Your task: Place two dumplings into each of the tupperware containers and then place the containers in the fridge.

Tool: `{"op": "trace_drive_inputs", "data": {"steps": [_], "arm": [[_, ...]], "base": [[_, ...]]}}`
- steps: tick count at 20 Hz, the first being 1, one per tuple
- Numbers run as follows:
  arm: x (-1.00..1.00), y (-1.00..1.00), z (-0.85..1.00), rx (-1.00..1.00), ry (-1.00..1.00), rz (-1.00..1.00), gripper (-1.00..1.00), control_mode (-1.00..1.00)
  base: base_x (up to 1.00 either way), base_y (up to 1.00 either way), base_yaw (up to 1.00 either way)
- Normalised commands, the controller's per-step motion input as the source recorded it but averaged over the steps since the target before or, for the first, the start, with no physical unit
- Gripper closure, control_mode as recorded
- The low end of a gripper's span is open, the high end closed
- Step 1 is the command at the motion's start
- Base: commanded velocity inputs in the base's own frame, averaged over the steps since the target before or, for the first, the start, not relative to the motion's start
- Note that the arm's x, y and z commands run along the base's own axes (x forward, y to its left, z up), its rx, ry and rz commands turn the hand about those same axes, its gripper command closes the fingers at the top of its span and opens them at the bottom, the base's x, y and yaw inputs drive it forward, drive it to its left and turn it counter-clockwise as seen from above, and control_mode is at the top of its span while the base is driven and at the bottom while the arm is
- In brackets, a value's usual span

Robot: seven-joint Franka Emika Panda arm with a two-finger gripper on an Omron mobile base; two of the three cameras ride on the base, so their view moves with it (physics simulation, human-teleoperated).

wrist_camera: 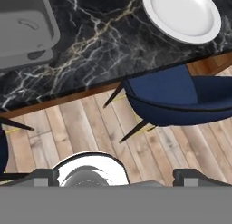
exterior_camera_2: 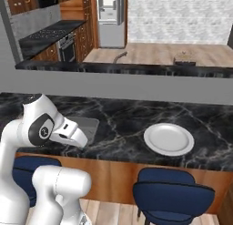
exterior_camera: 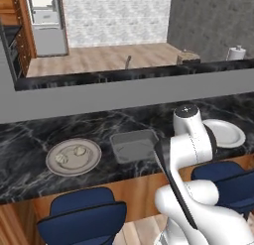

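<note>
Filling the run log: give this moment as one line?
claw: open, empty, over floor | dumplings: on beige plate | grey container: on counter | white plate: bare

Your arm hides the near right corner of the grey container [exterior_camera: 133,146]; the hand view crops it at the left edge. The far fridge [exterior_camera: 45,21] is cut off at the top.

Looked like polished black marble with pale veins on the counter [exterior_camera: 30,140]; smooth matt grey on the container [exterior_camera: 133,145]; glossy white on the plate [exterior_camera_2: 169,139]; wood planks on the floor [wrist_camera: 81,128].
</note>
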Motion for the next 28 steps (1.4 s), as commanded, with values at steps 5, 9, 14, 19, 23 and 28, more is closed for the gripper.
{"op": "trace_drive_inputs", "data": {"steps": [5, 9, 14, 19, 23, 28], "arm": [[0.00, 0.00, 0.00, 0.00, 0.00, 0.00, -1.00, 1.00], [0.00, 0.00, 0.00, 0.00, 0.00, 0.00, -1.00, 1.00], [0.00, 0.00, 0.00, 0.00, 0.00, 0.00, -1.00, 1.00], [0.00, 0.31, 0.00, -0.05, -0.05, 0.44, -1.00, -1.00], [0.07, 0.45, 0.12, 0.05, -0.11, 0.38, -1.00, -1.00], [0.44, 0.33, 0.07, 0.19, -0.03, 0.43, -1.00, -1.00]], "base": [[0.43, 0.18, 0.24], [0.10, 0.10, 0.37], [0.00, 0.17, 0.36], [0.00, 0.00, 0.00], [0.00, 0.00, 0.00], [0.00, 0.00, 0.00]]}}
